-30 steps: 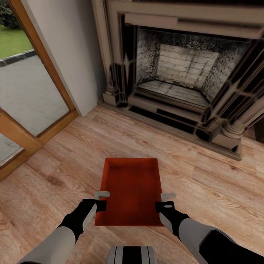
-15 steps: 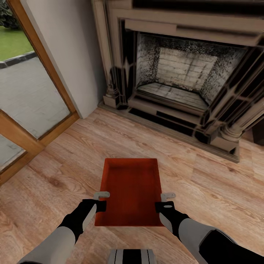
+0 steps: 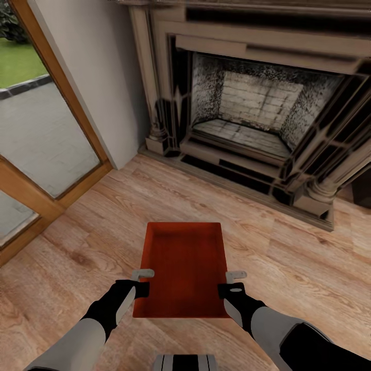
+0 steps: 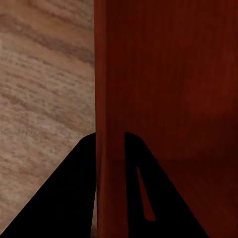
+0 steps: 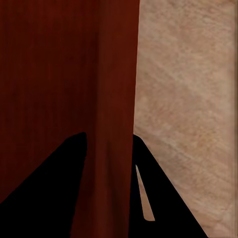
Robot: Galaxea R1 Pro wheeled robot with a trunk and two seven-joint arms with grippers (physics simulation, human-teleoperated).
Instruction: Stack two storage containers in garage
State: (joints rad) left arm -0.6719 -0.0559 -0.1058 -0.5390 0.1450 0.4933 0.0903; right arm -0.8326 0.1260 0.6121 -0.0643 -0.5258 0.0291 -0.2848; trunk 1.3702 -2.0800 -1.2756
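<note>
Now left end effector, right end effector each clamp storage container side walls; fireplace ahead.

light wood plank floor, ornate dark fireplace, wood-framed glass door.

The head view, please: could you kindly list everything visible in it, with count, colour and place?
storage container: one, red-orange, held between both hands over the wood floor, centre foreground.
fireplace: one, dark ornate surround with pale brick interior, ahead and to the right.
wood floor: light plank, across the foreground.
glass door: one, orange-brown wooden frame, far left, paving and grass beyond.
wall: plain grey-white, between door and fireplace.
left hand: one, clamped on the container's left wall.
right hand: one, clamped on its right wall.
</note>
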